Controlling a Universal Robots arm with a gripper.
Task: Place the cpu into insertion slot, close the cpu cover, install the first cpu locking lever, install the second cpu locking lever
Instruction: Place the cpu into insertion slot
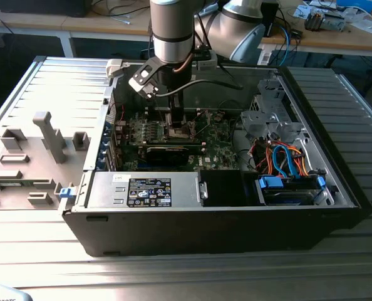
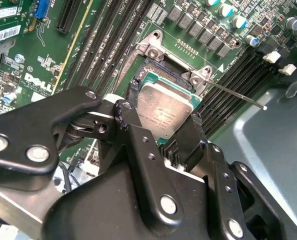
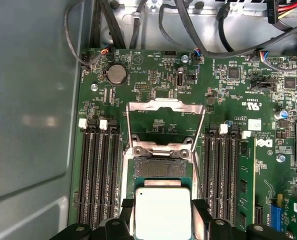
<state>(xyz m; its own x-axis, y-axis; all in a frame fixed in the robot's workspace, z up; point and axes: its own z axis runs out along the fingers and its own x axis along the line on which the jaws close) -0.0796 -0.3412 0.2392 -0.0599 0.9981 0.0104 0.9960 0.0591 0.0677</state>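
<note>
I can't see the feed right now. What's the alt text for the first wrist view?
The gripper grips the cpu by two opposite edges at the insertion slot, part of whose dark centre is uncovered. The cpu cover is swung open beyond it, memory slots flanking.

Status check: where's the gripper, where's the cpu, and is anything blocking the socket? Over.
Status: gripper shut on cpu. Chip partly over insertion slot, seating unclear. cpu cover swung open, nothing seen blocking the slot.

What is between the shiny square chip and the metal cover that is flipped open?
The insertion slot, its dark centre uncovered, lies between the cpu and the open cpu cover in the first wrist view.
</note>
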